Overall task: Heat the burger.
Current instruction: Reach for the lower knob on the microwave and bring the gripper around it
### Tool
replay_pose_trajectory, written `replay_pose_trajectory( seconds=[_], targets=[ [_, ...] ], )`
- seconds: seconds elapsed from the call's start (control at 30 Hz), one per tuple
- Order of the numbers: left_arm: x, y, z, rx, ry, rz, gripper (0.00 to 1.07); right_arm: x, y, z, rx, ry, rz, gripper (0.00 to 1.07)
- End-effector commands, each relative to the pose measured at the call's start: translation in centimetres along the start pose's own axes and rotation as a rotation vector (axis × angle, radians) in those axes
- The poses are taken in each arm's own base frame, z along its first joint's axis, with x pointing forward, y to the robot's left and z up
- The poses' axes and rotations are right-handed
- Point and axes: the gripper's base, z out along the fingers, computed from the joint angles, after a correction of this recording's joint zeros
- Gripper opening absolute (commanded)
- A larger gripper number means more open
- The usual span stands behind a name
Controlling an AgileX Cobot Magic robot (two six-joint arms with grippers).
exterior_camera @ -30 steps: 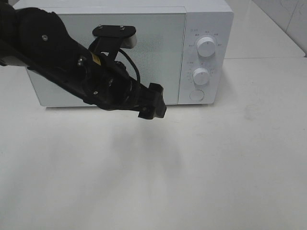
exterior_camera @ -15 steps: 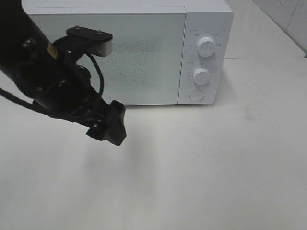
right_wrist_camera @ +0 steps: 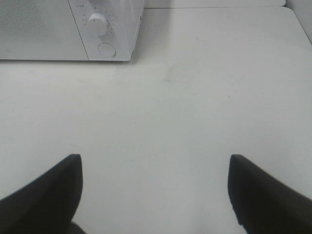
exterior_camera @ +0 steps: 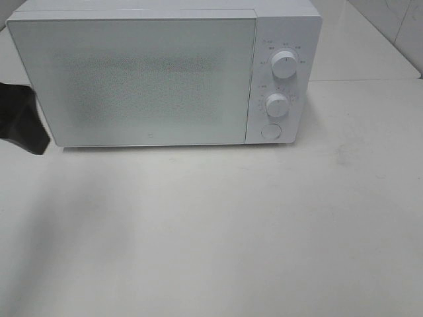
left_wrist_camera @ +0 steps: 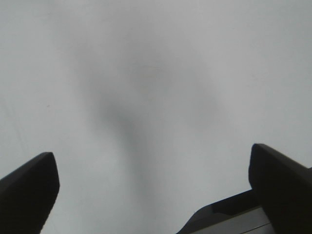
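Note:
The burger is out of view in every frame. A white microwave (exterior_camera: 152, 79) stands at the back of the table with its door shut; its lower right corner also shows in the right wrist view (right_wrist_camera: 58, 29). My left gripper (left_wrist_camera: 152, 161) is open above bare table with nothing between its fingers. In the exterior view only a black part of the left arm (exterior_camera: 21, 122) shows, at the left edge beside the microwave's lower left corner. My right gripper (right_wrist_camera: 155, 163) is open and empty over the table, in front of and to the right of the microwave.
The microwave's control panel carries two white knobs (exterior_camera: 284, 64) (exterior_camera: 277, 104) and a round button (exterior_camera: 271, 131). The white tabletop (exterior_camera: 218, 231) spreads in front of the microwave and to its right.
The left arm has swept from in front of the microwave door leftward, until only its tip shows at the left edge. The microwave door stays shut.

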Motion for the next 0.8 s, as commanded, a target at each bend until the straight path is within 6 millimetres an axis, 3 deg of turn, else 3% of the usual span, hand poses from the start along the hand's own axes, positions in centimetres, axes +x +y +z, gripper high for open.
replay_pose_trajectory(
  seconds=[0.03, 0.1, 0.23, 0.8],
  targets=[
    [1.2, 1.5, -0.7, -0.022, 0.012, -0.056, 1.00, 0.2, 0.0, -0.3, 0.006, -0.036, 0.006, 0.76],
    [2.5, 2.9, -1.4, -0.042, 0.012, -0.120, 1.00, 0.2, 0.0, -0.3, 0.006, -0.036, 0.006, 0.76],
    [4.3, 3.7, -2.3, -0.061, -0.007, -0.186, 1.00, 0.2, 0.0, -0.3, 0.006, -0.036, 0.006, 0.76],
    [12.2, 3.1, -1.8, -0.103, -0.006, -0.220, 1.00, 0.2, 0.0, -0.3, 0.006, -0.036, 0.006, 0.76]
  ],
)
